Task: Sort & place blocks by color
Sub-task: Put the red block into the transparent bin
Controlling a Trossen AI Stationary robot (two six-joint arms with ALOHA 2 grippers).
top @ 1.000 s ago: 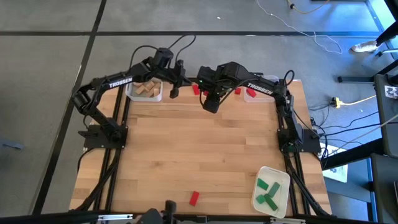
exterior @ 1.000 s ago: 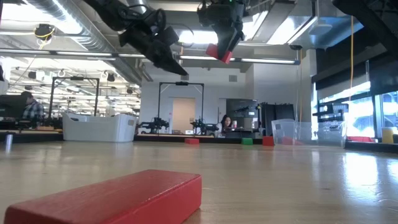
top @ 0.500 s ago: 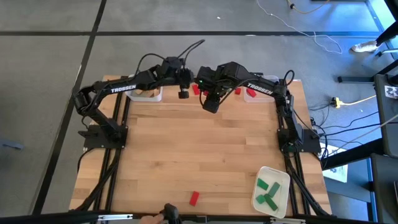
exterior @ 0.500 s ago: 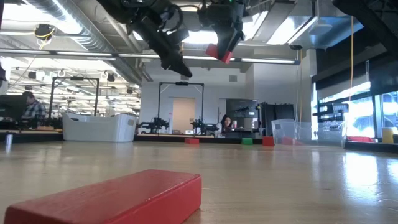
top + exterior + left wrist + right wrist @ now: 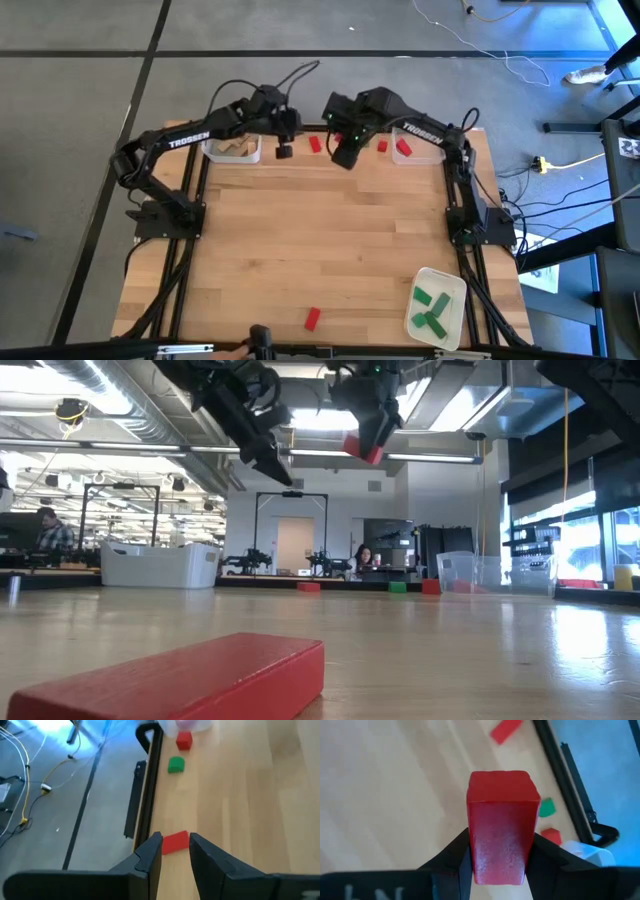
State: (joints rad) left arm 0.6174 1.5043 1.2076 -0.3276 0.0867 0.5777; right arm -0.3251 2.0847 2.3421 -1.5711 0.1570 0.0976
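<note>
Since 1 second ago your left gripper [image 5: 175, 851], fingers parted and empty, turned beside the tan-block bin [image 5: 233, 150] above a red block [image 5: 175, 842]; right gripper [image 5: 501, 860] clamps 1 red block [image 5: 502, 845] aloft: light, rigid, smooth, grip flat faces

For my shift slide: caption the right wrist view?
Right claw shut on a red block, held above the wooden table.

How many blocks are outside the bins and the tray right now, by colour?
red blocks loose on the table: 3
held red block in the right gripper: 1
green block loose: 1
Tan: 0
Total: 5
</note>
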